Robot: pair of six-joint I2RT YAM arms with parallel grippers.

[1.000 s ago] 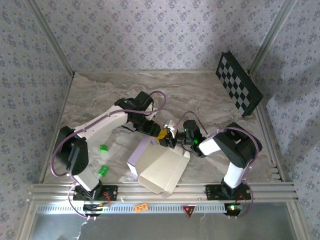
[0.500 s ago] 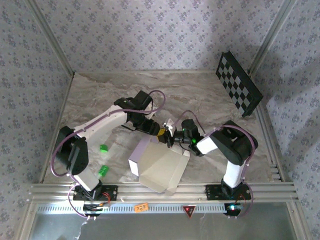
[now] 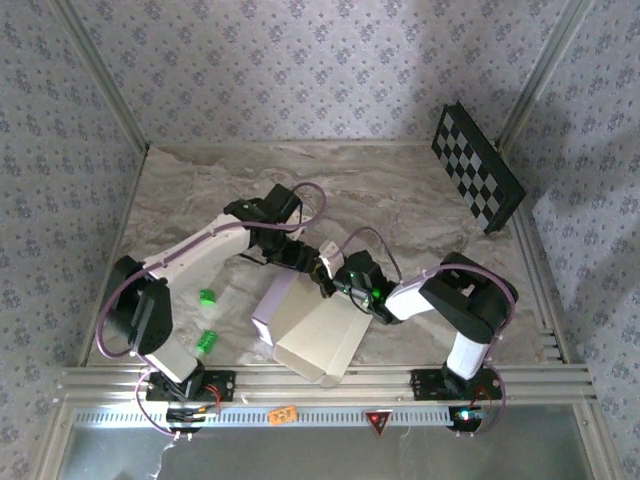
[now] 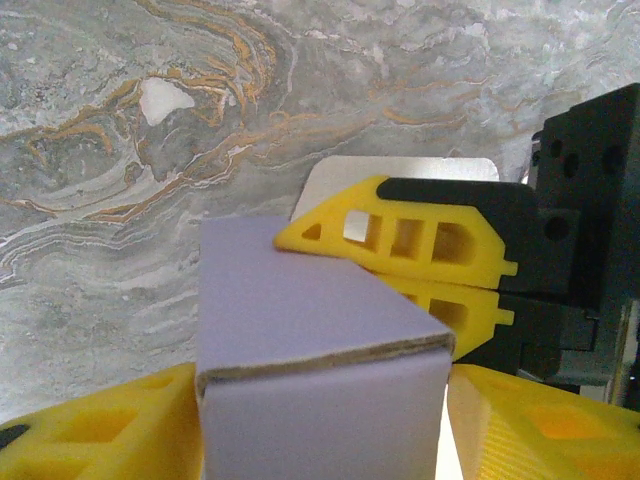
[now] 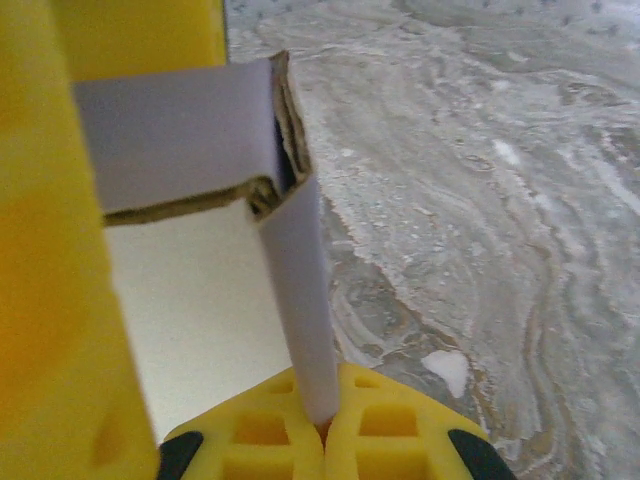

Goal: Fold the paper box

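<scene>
Box (image 3: 318, 335) lies on the table (image 3: 200, 190), half folded, cream face up and lavender wall on its left. It sits on the near side of both grippers.
- Left gripper (image 3: 318, 272): open around the far lavender corner.
- Right gripper (image 3: 343, 283): pressed together on a thin wall just beside it.
- Judgement: the 2 are equally near, and the next crease runs along that far edge.
</scene>
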